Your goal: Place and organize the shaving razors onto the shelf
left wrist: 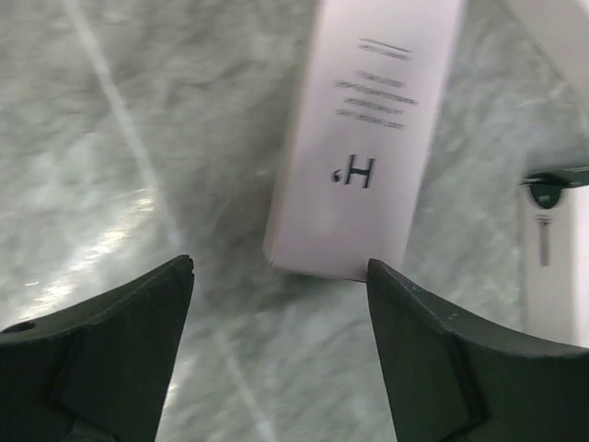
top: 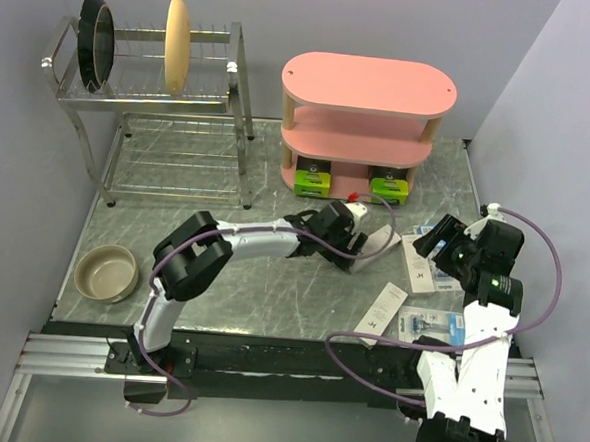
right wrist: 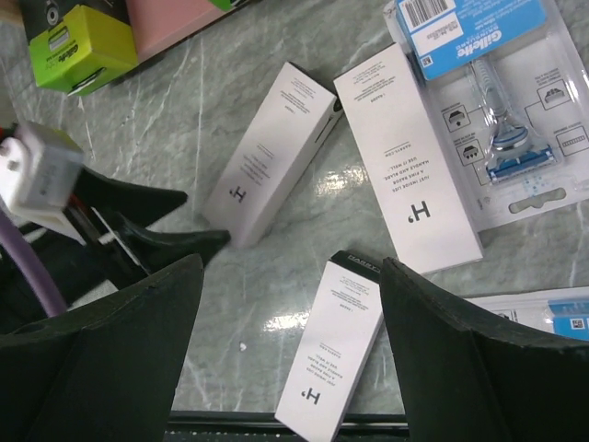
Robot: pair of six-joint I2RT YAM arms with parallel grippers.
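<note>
Closest in, the left gripper [left wrist: 281,267] is hanging over the marble table [left wrist: 110,138] with its jaws standing wide apart and nothing between them. Just ahead of its fingertips the first white box [left wrist: 363,138] is lying flat, its long axis running away from the gripper and leaning slightly right. Its near corner is sitting just beside the finger on the right of that wrist view; contact is not clear.

The right gripper [right wrist: 293,267] is hovering too, with its jaws spread wide and gripping nothing. Below it the third white box [right wrist: 331,350] is lying nearest, pointing up the frame with a slight rightward lean. Beyond, the second white box [right wrist: 405,161] is lying beside a blister pack [right wrist: 506,101], its long axis tilting up-left. The first white box is slanting the other way, toward the left gripper's fingers [right wrist: 138,212]. A second blister pack [top: 431,325] is lying near the right arm's base.

Farthest back, the pink shelf [top: 368,85] is standing upright. A black-and-lime box [top: 313,179] and a second black-and-lime box [top: 389,190] are sitting on its bottom tier, one toward each end.
</note>
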